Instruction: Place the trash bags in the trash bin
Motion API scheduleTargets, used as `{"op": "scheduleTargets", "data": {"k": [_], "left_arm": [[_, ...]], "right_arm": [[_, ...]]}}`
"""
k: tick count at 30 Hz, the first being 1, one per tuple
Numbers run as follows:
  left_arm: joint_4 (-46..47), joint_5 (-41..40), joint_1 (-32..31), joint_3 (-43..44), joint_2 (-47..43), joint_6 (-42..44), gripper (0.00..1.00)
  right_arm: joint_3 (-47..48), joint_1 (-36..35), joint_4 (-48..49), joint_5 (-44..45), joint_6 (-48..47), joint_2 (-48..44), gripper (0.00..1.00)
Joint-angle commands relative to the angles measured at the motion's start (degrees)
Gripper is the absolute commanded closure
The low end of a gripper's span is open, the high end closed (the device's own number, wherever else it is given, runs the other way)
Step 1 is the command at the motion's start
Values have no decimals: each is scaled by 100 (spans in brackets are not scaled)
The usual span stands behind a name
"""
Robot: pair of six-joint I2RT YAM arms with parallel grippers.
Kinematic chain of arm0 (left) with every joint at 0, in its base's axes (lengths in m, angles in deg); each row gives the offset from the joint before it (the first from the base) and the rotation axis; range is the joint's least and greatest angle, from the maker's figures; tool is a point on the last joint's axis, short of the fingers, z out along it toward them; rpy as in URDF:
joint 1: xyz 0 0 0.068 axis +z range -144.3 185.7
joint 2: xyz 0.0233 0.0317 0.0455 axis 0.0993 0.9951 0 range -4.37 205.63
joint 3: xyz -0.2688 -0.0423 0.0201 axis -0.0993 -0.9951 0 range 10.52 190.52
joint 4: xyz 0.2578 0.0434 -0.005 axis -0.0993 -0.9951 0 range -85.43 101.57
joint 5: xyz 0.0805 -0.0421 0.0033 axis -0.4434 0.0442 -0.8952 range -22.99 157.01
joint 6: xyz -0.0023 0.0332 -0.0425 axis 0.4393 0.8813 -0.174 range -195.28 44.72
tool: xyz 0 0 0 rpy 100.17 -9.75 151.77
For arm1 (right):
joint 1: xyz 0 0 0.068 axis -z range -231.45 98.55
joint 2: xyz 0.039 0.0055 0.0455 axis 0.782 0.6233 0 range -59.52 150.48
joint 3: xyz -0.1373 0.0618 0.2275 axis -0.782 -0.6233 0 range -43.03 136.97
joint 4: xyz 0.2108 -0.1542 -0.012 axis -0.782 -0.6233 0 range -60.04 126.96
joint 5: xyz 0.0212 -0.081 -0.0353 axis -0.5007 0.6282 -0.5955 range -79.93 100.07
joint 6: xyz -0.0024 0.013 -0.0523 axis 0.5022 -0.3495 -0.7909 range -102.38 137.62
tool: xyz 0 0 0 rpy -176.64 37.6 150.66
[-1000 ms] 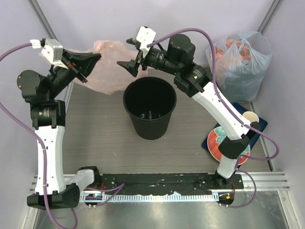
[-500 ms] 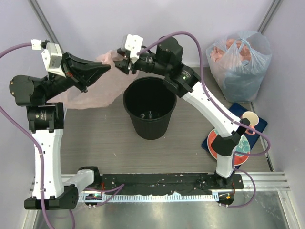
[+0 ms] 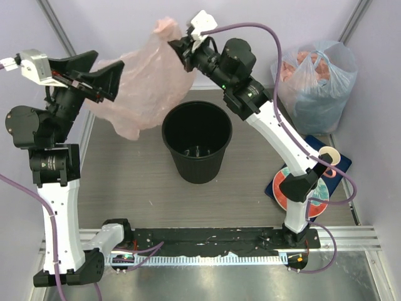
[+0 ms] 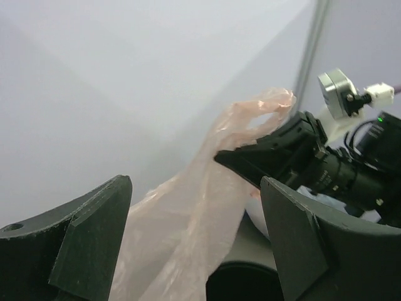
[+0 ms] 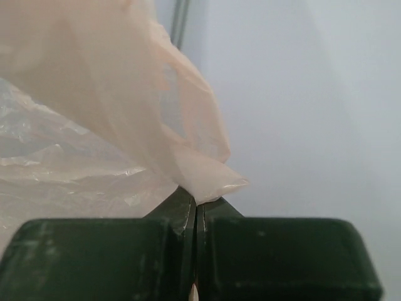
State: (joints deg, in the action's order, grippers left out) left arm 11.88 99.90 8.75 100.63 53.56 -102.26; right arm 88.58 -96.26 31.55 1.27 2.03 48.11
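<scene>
Tabletop (image 3: 125, 182) carried the round black trash bin (image 3: 194, 141) upright at its middle, mouth open and apparently nothing in it. A bulging clear-bluish bag (image 3: 316, 81) sat at the far right corner, well apart from the work.

The pale pink trash bag (image 3: 147, 88) hung in the air behind and to the left of the bin. Its top was raised high and its loose tail drooped outside the left rim, not over the mouth.

The right gripper (image 5: 195, 202) was clamped tight on a fold at the bag's upper corner, jaws meeting with film pinched between them. The left gripper (image 4: 194, 182) stood wide apart, the bag hanging between its fingers but untouched as far as the wrist view showed.

Judging from this, the carry should bring the pinched corner across until the whole bag hung above the mouth's centre. It would need height enough for the tail to clear the rim. Then a slow descent, letting go only once most of the film sat inside, since so light a sheet would likely drift or drape over the edge. The left gripper could steady the swinging side.
</scene>
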Motion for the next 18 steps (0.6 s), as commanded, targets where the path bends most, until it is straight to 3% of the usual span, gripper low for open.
{"op": "scheduleTargets", "data": {"k": [1, 6, 11, 15, 17, 18], "left_arm": [[-275, -1871, 38, 244, -133, 237, 12], [-857, -3471, 38, -1, -212, 483, 12], [-752, -3895, 73, -1195, -694, 615, 13], [-1399, -4421, 231, -1820, -757, 274, 14], [-1727, -4143, 564, -1970, -670, -60, 15], [-1484, -2992, 713, -2388, -678, -122, 15]], "right_arm": [[-170, 149, 506, 861, 610, -453, 99], [-487, 342, 506, 1100, 865, -700, 99], [-610, 465, 699, 959, 1041, -761, 99], [-611, 553, 769, 959, 1085, -744, 99], [-575, 571, 796, 748, 1094, -726, 99], [-558, 605, 831, 678, 1146, -718, 99]]}}
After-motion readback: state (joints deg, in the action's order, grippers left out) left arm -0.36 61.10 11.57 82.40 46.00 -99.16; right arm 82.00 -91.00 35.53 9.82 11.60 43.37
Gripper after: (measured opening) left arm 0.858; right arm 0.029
